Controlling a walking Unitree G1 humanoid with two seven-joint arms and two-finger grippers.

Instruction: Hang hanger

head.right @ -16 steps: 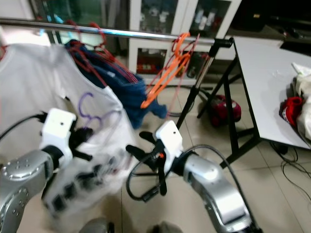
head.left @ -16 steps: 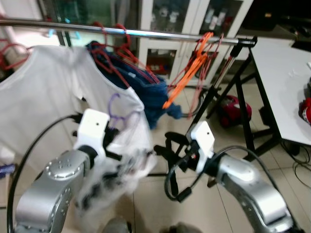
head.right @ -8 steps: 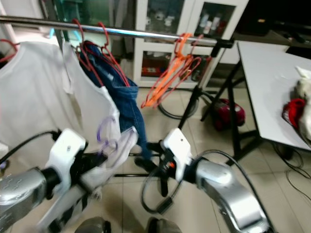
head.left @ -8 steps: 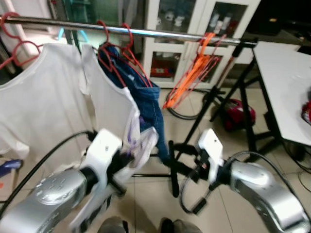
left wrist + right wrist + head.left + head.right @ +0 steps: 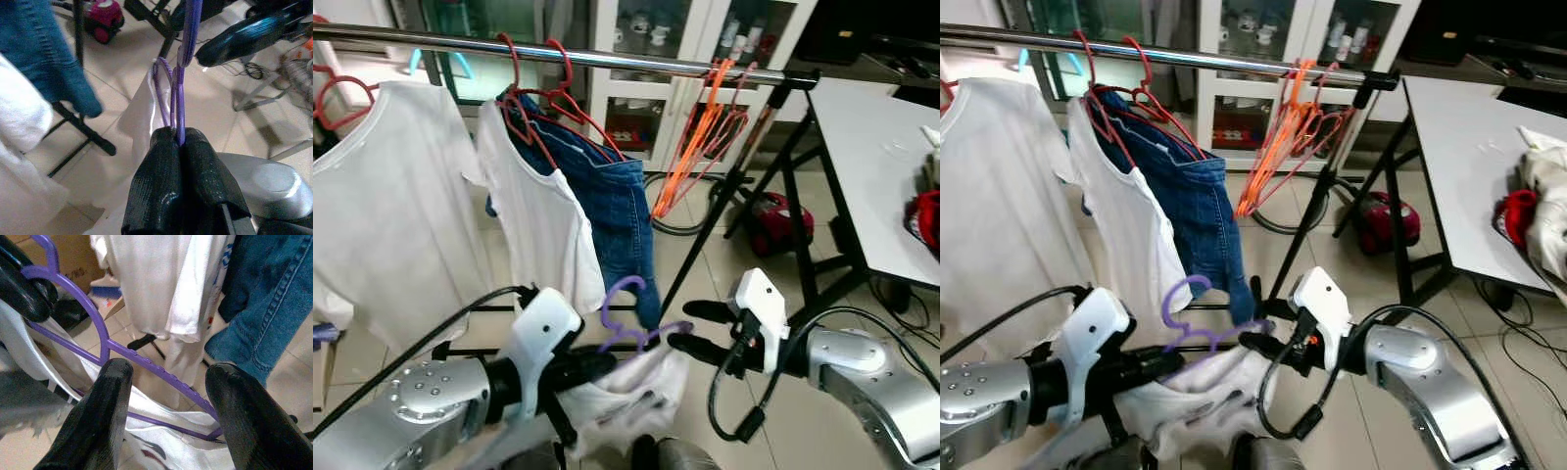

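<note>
left gripper at 7 o'clock, fingers pinched tight on purple hanger carrying white garment. right gripper at 5 o'clock, fingers spread astride hanger arm. beyond, at 12, rail with white shirts, jeans, orange hangers.

open rail stretch between jeans and orange hangers, white shirts crowding left
</note>
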